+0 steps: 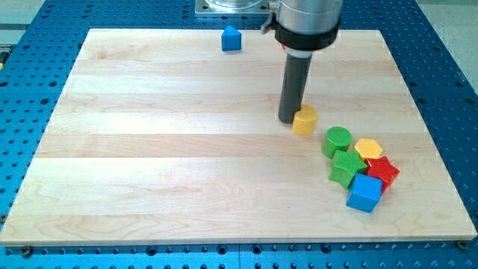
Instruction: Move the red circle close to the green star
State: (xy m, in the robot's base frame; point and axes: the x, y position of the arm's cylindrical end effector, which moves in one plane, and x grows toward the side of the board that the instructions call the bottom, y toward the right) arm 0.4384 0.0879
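Camera view: no pincer here, just my tip [288, 119] touching the yellow block [304, 120] on the wooden bench [164, 149]. Green star [346, 167] sits toward the view's bottom-right; red circle unseen.

A pale wooden board [187, 149] with a smooth, matt, visibly grained surface is seen on a blue perforated metal table [448, 45]. The dark rod [293, 86] looks matt; the green star [346, 167] looks like textured plastic.

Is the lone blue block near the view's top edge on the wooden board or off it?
On it. The blue block sits wholly on the wooden board, just inside its top edge, far from my tip.
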